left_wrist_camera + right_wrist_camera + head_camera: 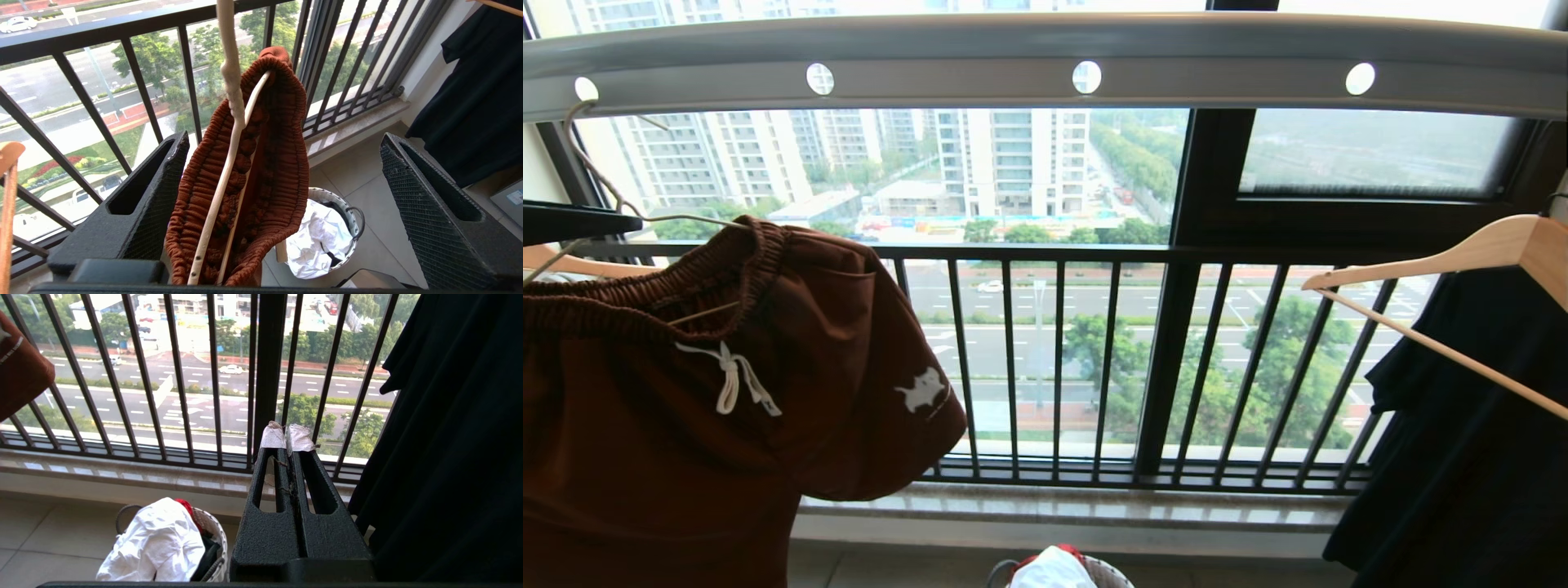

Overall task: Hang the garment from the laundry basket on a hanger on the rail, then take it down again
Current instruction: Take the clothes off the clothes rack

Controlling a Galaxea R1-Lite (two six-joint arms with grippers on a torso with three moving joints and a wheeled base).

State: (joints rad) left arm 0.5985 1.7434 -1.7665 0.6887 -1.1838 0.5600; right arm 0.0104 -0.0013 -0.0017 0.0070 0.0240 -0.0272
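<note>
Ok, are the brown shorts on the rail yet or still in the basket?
On the rail. The shorts hang by the waistband on the wire hanger, hooked into a hole in the rail; the basket holds only other laundry.

Head view: level with rail, facing window. Wrist views: lower, angled down. Shared by all: laundry basket, barred window railing.

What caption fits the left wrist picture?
Open left gripper around brown shorts on the cream hanger, basket below.
</note>
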